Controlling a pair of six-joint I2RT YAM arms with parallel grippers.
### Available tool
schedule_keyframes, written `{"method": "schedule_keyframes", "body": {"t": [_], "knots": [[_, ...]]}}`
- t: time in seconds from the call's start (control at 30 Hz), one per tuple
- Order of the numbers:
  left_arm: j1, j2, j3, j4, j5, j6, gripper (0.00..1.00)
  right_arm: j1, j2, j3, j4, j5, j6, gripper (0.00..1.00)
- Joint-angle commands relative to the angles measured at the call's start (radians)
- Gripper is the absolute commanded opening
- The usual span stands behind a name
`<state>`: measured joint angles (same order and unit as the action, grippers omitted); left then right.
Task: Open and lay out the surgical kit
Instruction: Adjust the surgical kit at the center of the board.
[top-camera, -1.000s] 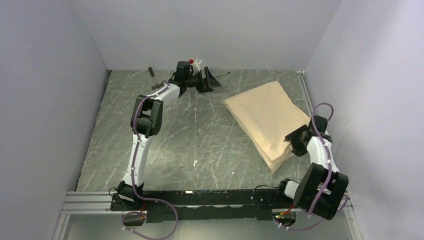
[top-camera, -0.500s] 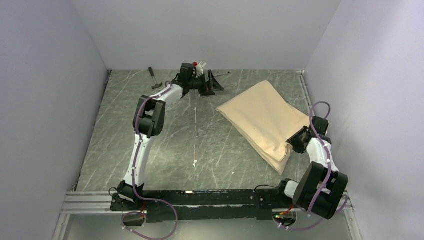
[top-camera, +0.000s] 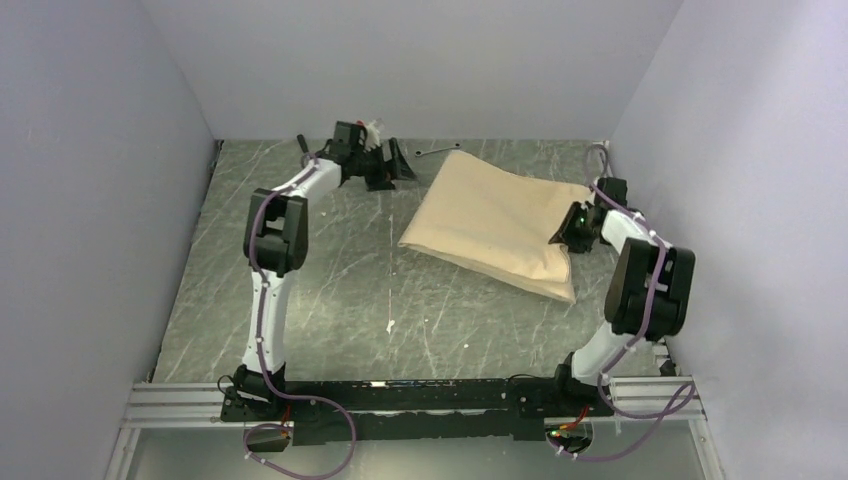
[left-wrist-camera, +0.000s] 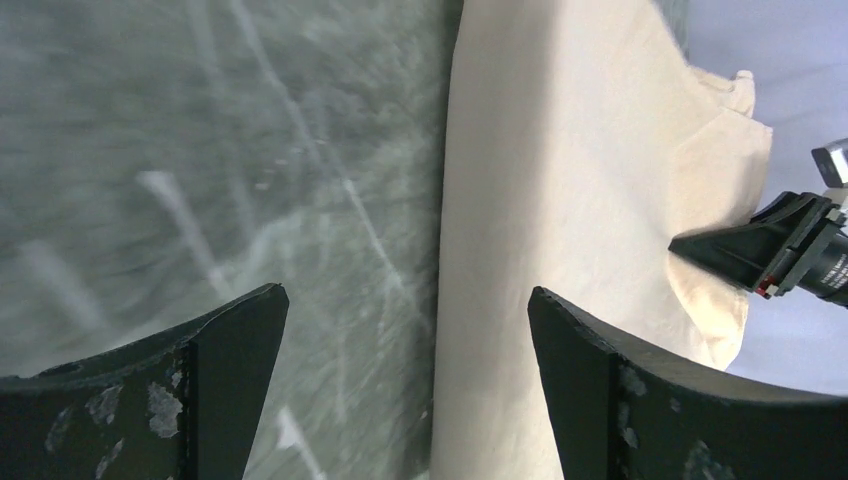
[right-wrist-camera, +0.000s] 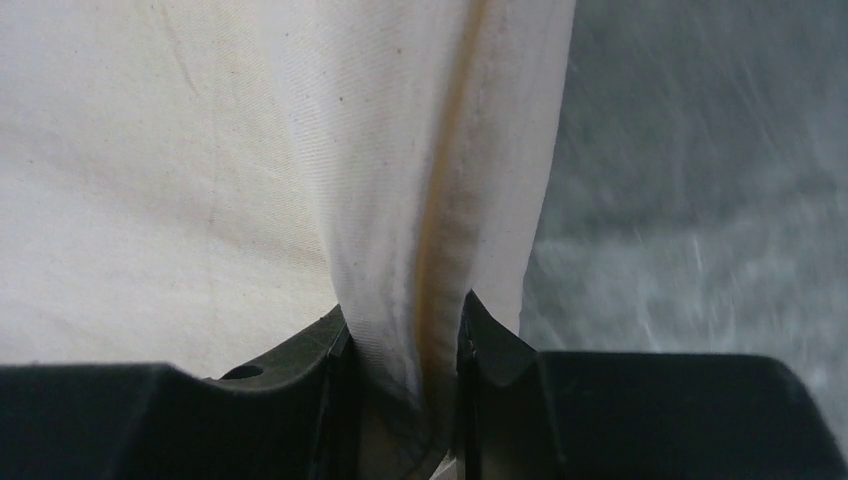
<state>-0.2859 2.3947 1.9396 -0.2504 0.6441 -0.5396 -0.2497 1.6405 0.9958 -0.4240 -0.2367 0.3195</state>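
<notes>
Right pincer (top-camera: 568, 232) is clamped on a pinched fold of the tan wrap (top-camera: 495, 225), at its right edge. The wrist view shows cloth filling the gap between both fingers, with the hem seam running straight out from the grip.

The kit is closed: one flat bundle on the far right half of the table (top-camera: 330, 290), no tray or tools sticking out of it. Its long axis looks roughly left-right, with the right end angled toward the near side.

Left pincer (top-camera: 385, 165) has its jaws wide apart and holds nothing. It sits at the far side, just beside the bundle's far-left corner, so the wrap lies to its right. In its wrist view the wrap's left edge runs up the gap between the fingers, nearer the right-hand one.

My read: left is the nearer arm for that free edge. A grip there opposes my right one along the long axis.

The small wrench (top-camera: 432, 152) lies just behind the far corner, so I'll keep clear of it.
</notes>
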Motion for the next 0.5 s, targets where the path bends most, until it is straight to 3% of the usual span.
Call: {"method": "schedule_keyframes", "body": {"t": [0.0,0.17,0.47], "knots": [[0.081,-0.14,-0.032,0.003,-0.048,0.026,0.96,0.057,0.129,0.183,0.074,-0.249,-0.098,0.0],[0.099,-0.223,-0.093,-0.058,-0.154,0.078,0.96,0.118,0.268,0.367,0.028,-0.252,-0.119,0.0],[0.105,-0.299,-0.193,-0.088,-0.139,0.056,0.95,0.213,0.436,0.542,0.007,-0.28,-0.104,0.0]]}}
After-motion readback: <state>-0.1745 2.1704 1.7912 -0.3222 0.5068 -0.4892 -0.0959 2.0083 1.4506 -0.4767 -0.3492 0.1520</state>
